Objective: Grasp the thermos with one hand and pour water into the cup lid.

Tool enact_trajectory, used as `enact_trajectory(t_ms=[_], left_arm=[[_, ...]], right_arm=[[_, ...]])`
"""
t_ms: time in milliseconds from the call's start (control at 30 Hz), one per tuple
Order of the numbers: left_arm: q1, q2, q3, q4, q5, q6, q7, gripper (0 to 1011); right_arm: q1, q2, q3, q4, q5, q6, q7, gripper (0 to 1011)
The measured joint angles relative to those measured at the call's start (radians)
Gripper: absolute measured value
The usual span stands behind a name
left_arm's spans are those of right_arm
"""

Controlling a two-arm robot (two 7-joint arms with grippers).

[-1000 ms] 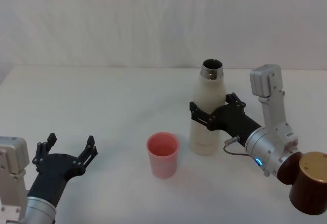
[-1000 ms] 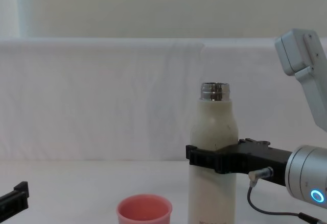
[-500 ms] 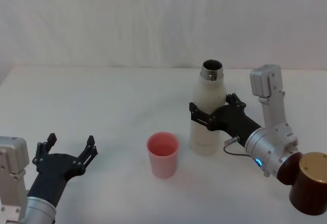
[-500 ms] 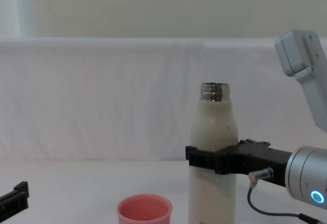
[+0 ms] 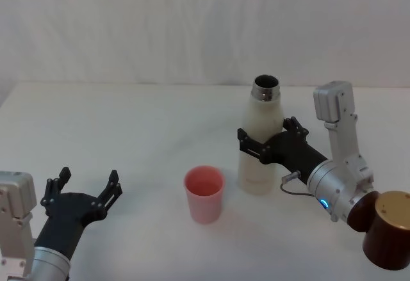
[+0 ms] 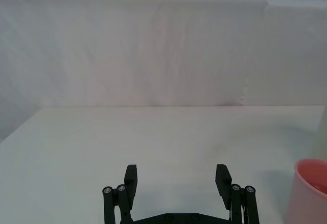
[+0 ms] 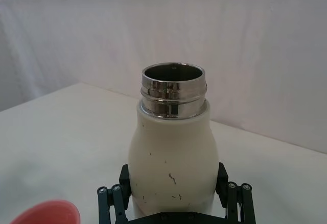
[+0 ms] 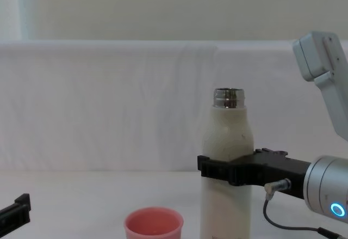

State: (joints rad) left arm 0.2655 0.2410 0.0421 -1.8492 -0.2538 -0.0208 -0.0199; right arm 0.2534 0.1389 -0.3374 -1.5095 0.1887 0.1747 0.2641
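Nothing moved: right hand (image 5: 269, 139) is open around the scuffed, steel-necked thermos (image 5: 260, 140).

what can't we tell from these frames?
- Water level in the thermos: opaque wall, dark mouth.
- Thermos base, chest view: cut off by the bottom edge.
- Right gripper pad contact: hidden behind the body.
- Cup lid contents: too faint to tell.
- Left gripper: open, idle.

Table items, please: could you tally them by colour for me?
Cream-white: 1, the thermos, between the right gripper's open fingers.
Pink: 1, the cup lid.
Total: 2.
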Motion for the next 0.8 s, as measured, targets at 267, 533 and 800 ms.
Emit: enact_trajectory(t_ms=[267, 533, 800], left_arm=[[0.000, 0.000, 0.000, 0.000, 0.000, 0.000, 0.000, 1001], [0.000, 0.000, 0.000, 0.000, 0.000, 0.000, 0.000, 1001], [0.000, 0.000, 0.000, 0.000, 0.000, 0.000, 0.000, 1001]], right_arm=[[-0.002, 0.009, -0.009, -0.013, 0.006, 0.000, -0.001, 1000], [-0.007, 0.023, -0.016, -0.028, 0.010, -0.003, -0.001, 1000], [-0.022, 0.037, -0.013, -0.047, 0.011, -0.003, -0.006, 1000]])
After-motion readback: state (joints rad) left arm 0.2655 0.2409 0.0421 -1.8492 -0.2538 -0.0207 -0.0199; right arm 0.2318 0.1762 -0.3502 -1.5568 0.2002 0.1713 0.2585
